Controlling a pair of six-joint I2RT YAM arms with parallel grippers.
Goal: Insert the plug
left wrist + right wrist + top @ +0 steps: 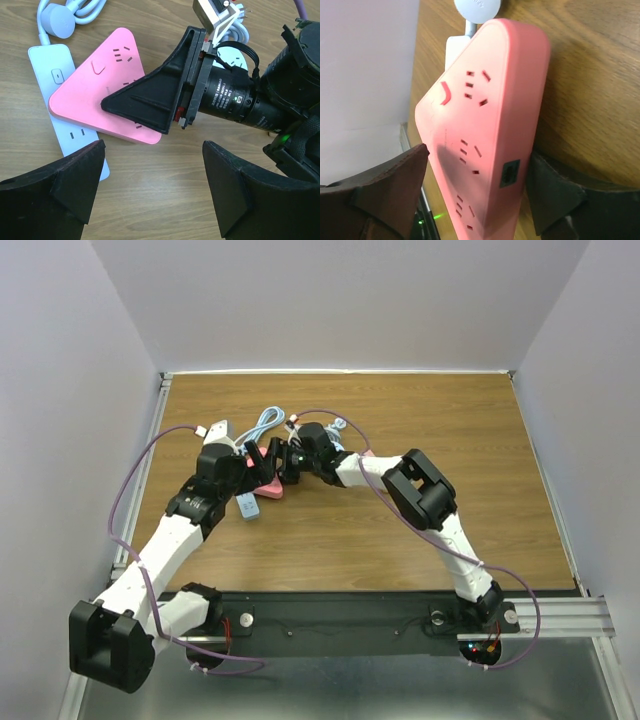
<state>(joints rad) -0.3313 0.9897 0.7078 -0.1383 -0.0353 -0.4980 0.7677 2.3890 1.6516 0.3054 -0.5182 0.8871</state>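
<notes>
I see my right gripper [479, 155] straddling the pink triangular power strip [510, 65]. My left gripper [154, 147] hangs wide open nearby.

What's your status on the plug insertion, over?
Left gripper open, empty, hovering. Right gripper straddles pink triangular power strip, clamp unclear. Round pale-blue plug lies ungripped beyond white rectangular power strip. Pink strip overlaps the white one.
</notes>
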